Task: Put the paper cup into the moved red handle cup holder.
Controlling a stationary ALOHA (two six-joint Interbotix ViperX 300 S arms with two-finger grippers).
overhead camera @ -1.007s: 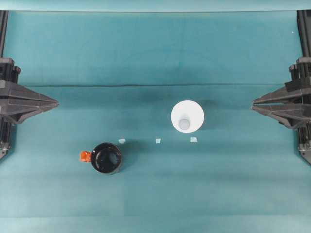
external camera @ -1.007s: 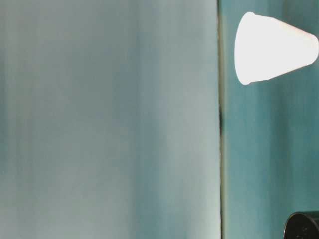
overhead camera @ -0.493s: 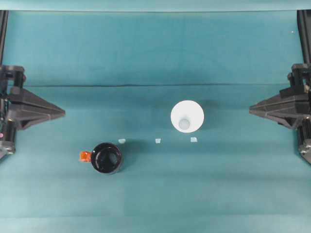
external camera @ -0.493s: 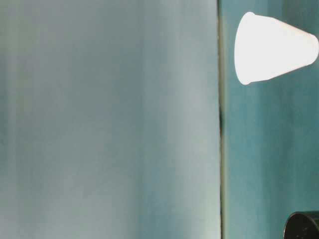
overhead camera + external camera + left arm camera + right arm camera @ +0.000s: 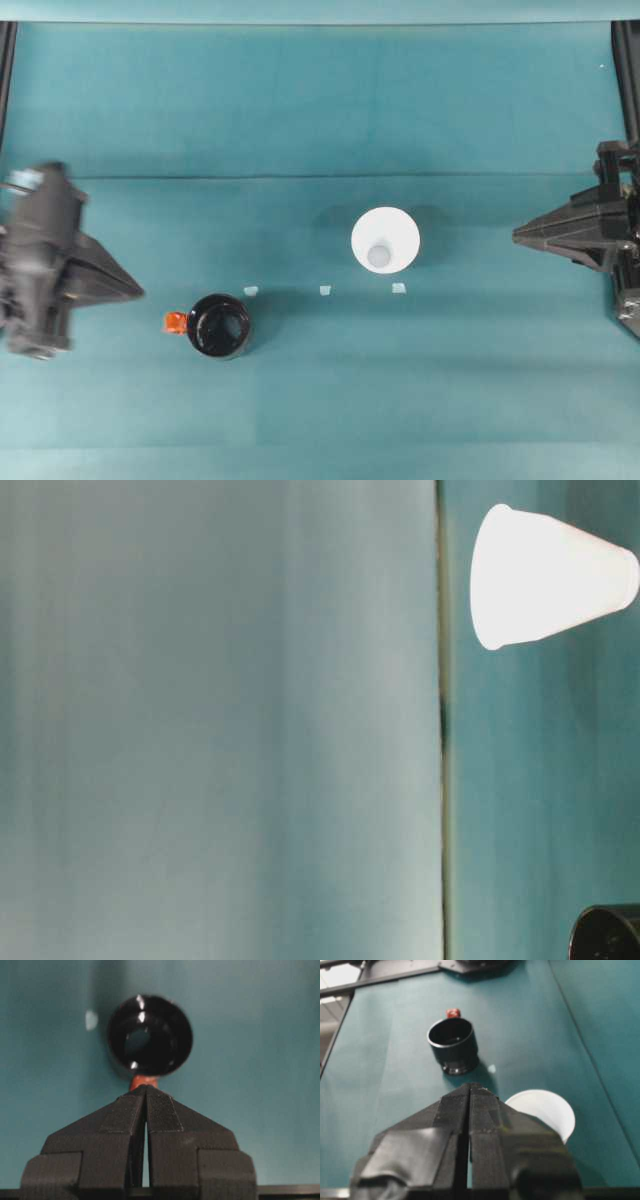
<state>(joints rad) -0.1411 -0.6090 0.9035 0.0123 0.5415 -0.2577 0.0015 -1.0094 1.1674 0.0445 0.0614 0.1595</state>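
Observation:
The white paper cup (image 5: pixel 385 240) stands upright right of the table's middle; it also appears in the table-level view (image 5: pixel 550 577) and in the right wrist view (image 5: pixel 542 1112). The glossy black red handle cup holder (image 5: pixel 220 325) stands front left, its orange-red tab (image 5: pixel 175 322) pointing left. My left gripper (image 5: pixel 140 292) is shut and empty, its tip just left of that tab; in the left wrist view the tip (image 5: pixel 146 1087) nearly meets the tab (image 5: pixel 143 1081) below the holder (image 5: pixel 150 1035). My right gripper (image 5: pixel 516 234) is shut and empty, well right of the cup.
Three small white tape marks (image 5: pixel 325 291) lie in a row between the holder and the cup. A fold line in the teal cloth (image 5: pixel 320 177) runs across the table behind them. Arm frames stand at both side edges.
My left arm has swung forward and to the right, bringing its shut tip close to the holder's tab. The right gripper has moved lower. Cup and holder have not moved.

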